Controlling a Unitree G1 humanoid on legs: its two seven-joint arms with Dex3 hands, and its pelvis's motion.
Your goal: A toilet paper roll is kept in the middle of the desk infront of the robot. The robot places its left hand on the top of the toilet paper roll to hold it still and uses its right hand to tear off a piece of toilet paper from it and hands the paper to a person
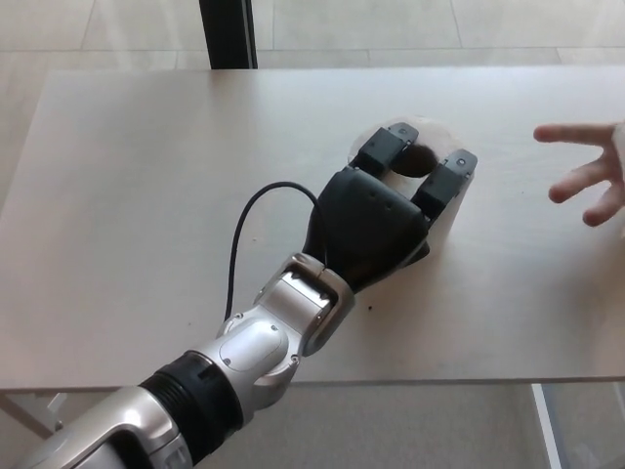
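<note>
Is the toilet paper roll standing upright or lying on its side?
Upright. The toilet paper roll shows its dark core hole facing up, and the left hand rests on top.

Black left hand (376, 220), silver forearm (264, 342), looping black cable (244, 220).

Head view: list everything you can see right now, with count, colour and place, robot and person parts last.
Desk: one, pale beige, fills most of the frame.
Toilet paper roll: one, white with a dark core hole, middle-right of the desk, standing on end.
Post: one, black, behind the desk's far edge.
Floor: light tiles, beyond the desk.
Cable: one, black, loops by the left wrist.
Left hand: one, black, resting on top of the roll, silver forearm behind.
Person's hand: one, right edge, fingers spread above the desk.
Right hand: not in view.
</note>
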